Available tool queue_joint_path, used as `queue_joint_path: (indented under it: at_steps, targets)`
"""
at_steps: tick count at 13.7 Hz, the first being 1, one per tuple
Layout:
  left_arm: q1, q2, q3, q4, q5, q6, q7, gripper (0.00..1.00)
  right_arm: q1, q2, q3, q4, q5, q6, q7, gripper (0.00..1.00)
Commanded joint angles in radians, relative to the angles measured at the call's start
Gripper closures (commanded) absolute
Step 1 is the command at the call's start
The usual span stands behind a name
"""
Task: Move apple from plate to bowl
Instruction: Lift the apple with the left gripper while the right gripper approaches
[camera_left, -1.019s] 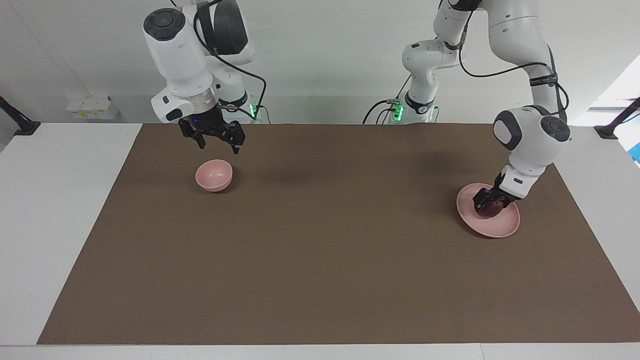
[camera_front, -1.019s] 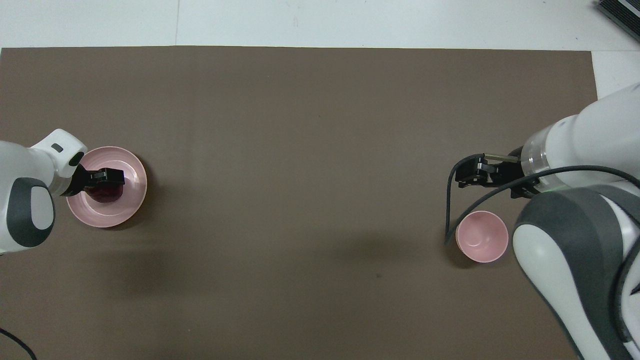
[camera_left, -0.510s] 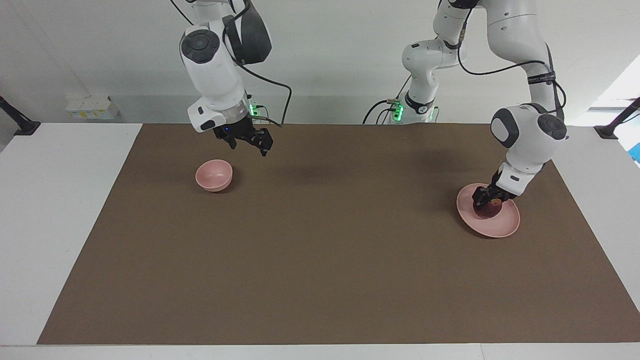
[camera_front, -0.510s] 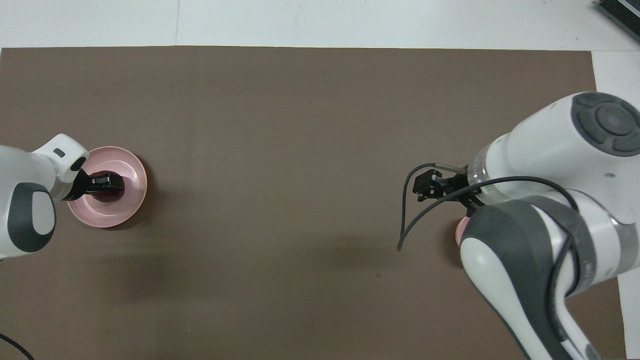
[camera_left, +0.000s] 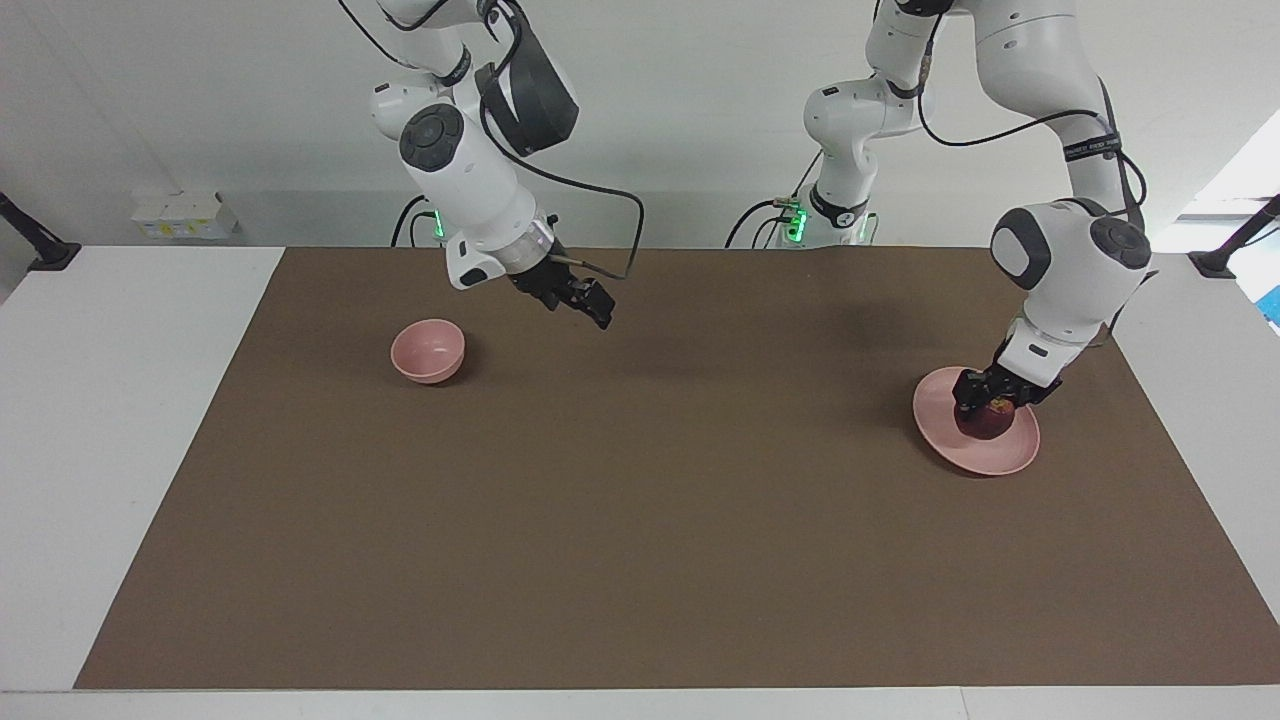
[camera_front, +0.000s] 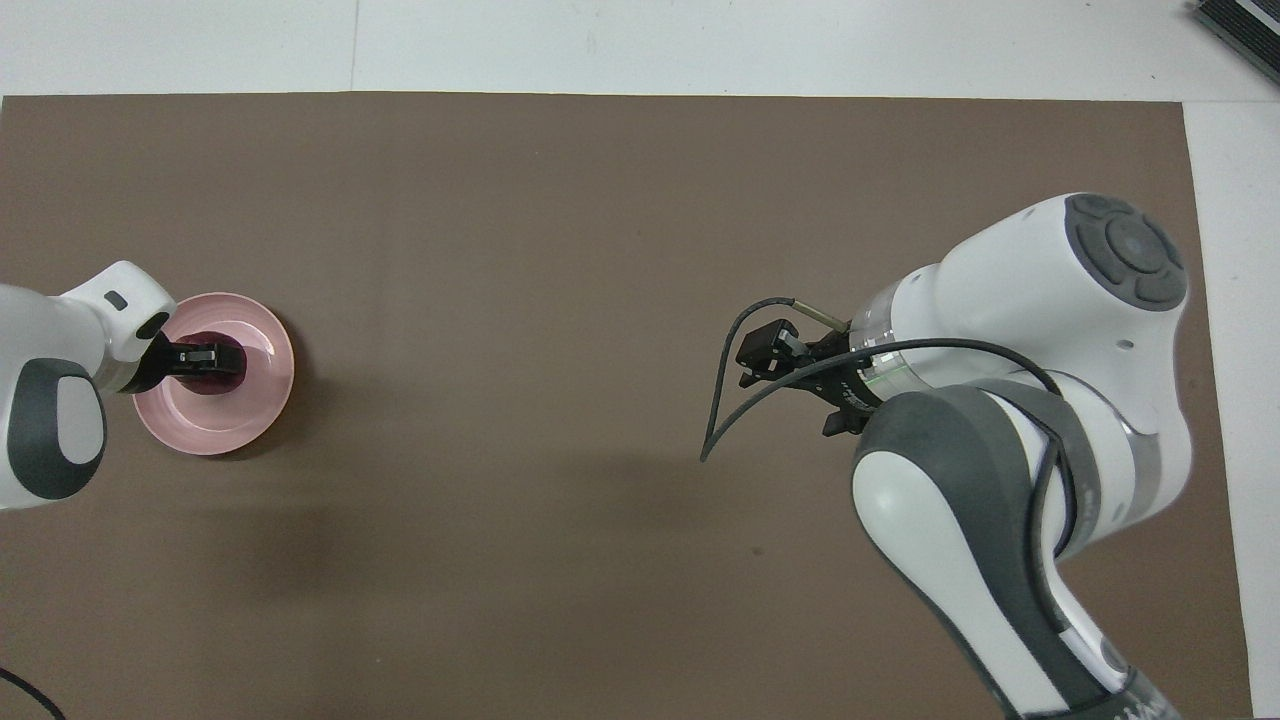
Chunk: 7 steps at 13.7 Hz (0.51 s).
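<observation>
**Left claw clenched on the apple at the plate; bowl hidden from above**

In the overhead view the bowl could not be seen at all: the right arm's bulky white and grey body covered it. Only the facing view showed the small pink bowl (camera_left: 428, 350), standing on the brown mat (camera_left: 640, 480) toward the right arm's end of the table. The apple (camera_left: 985, 419) was partly masked too, its top covered by black fingers, so only its dark red lower half and a yellowish fleck showed.

The left gripper (camera_left: 988, 404) was down on the pink plate (camera_left: 1010, 455) at the left arm's end of the table, its fingers clamped on either side of the apple. Whether the fruit was touching the plate or just clear of it could not be made out.

The right gripper (camera_left: 590, 300) hung in the air over bare mat, beside the bowl toward the table's middle, tilted, with its fingers spread and nothing between them.
</observation>
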Motion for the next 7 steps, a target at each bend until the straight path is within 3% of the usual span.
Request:
queue_joint_path:
  at_steps: [1, 7]
  targets:
    - [-0.019, -0.038, -0.005, 0.109, -0.152, -0.199, 0.063, 1.00, 0.015, 0.003, -0.001, -0.002, 0.082, 0.045, 0.071, 0.00]
    - [-0.020, -0.130, -0.065, 0.123, -0.442, -0.398, 0.119, 1.00, 0.018, 0.019, -0.001, -0.007, 0.308, 0.117, 0.228, 0.00]
